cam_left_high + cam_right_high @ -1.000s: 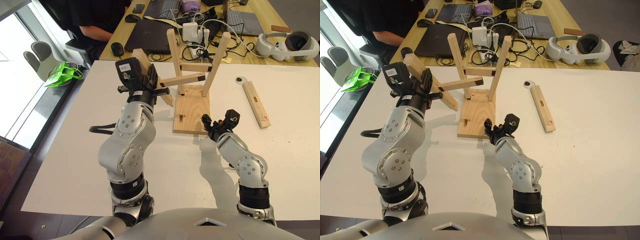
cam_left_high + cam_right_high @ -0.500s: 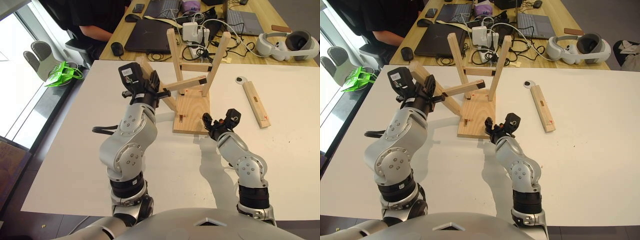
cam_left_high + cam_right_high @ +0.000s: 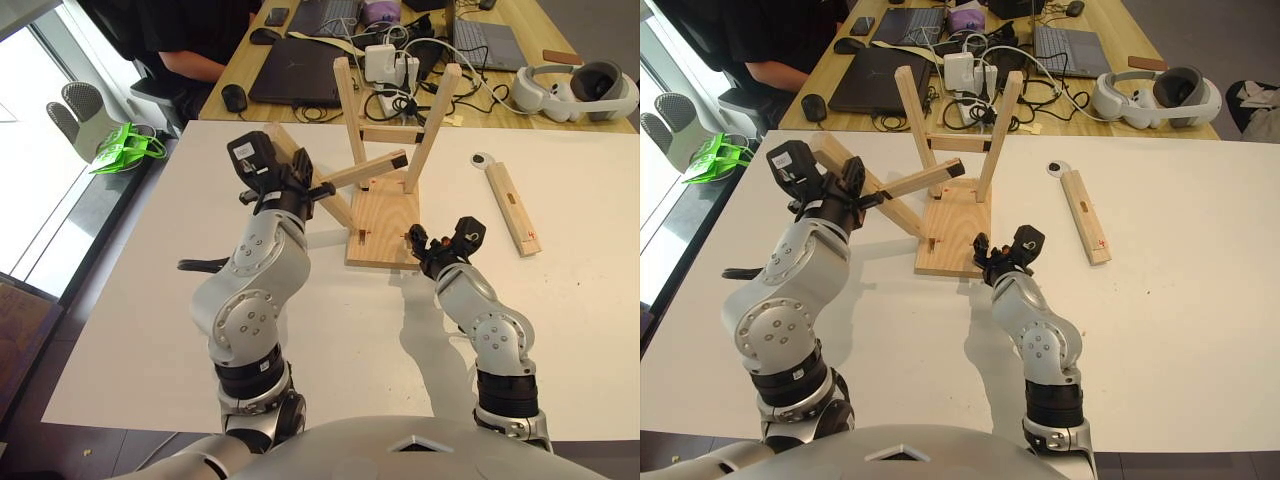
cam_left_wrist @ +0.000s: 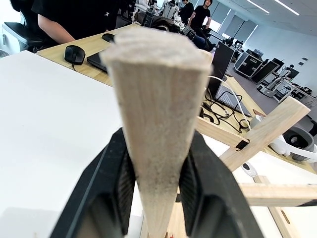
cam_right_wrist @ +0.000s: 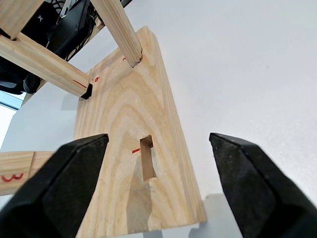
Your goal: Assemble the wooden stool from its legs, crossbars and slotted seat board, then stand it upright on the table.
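The slotted seat board (image 3: pixel 385 222) lies flat on the white table (image 3: pixel 150 300). Two legs (image 3: pixel 348 110) stand up from its far end, joined by a crossbar (image 3: pixel 392 133). My left gripper (image 3: pixel 300 185) is shut on a third leg (image 3: pixel 895 212), held tilted to the left of the board. The fingers (image 4: pixel 104 198) clamp that leg (image 4: pixel 158 124) on both sides. A crossbar (image 3: pixel 365 170) fixed to it slants up toward the standing legs. My right gripper (image 3: pixel 440 240) is open at the board's near end, its fingers (image 5: pixel 74 183) straddling an empty slot (image 5: pixel 146 163).
A loose leg (image 3: pixel 512 208) lies on the table to the right, with a small white disc (image 3: pixel 483 158) beyond it. Behind the table is a wooden desk with laptops, cables and a headset (image 3: pixel 580 90). The table's near half is bare.
My left gripper has turned the held leg and its crossbar, swinging them in toward the seat board. The right gripper has hardly moved.
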